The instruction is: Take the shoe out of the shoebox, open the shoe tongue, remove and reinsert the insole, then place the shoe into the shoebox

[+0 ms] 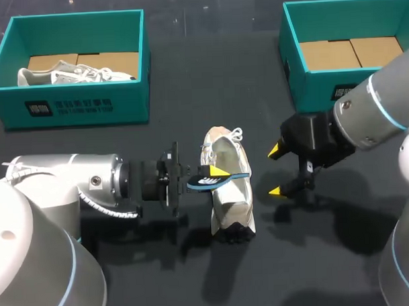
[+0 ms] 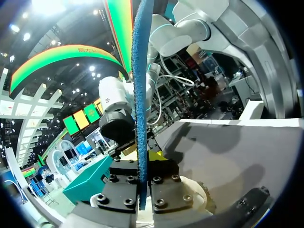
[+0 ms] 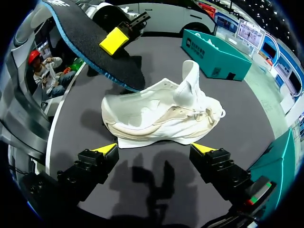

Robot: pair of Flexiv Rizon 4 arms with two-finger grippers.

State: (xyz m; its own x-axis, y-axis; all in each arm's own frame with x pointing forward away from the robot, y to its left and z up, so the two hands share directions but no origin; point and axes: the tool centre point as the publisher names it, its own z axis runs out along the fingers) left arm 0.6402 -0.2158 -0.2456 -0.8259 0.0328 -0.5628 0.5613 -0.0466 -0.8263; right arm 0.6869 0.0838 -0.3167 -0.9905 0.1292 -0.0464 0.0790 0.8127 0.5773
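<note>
A white shoe [image 1: 231,192] lies on the dark table with its tongue pulled up; it shows too in the right wrist view [image 3: 161,116]. My left gripper [image 1: 217,173] is shut on the insole [image 1: 222,182], a black pad with a blue edge held just above the shoe's left side. The left wrist view shows the insole [image 2: 140,95] edge-on, clamped between the fingers of that gripper [image 2: 141,164]. My right gripper [image 1: 277,170] stands open just right of the shoe, its fingertips apart [image 3: 154,148] and nothing between them. The insole [image 3: 95,47] ends about level with the shoe's edge there.
A teal shoebox [image 1: 75,107] at the back left holds another pale shoe [image 1: 74,75]. A second teal shoebox [image 1: 295,62] at the back right shows only its cardboard floor, and my right arm covers its front corner.
</note>
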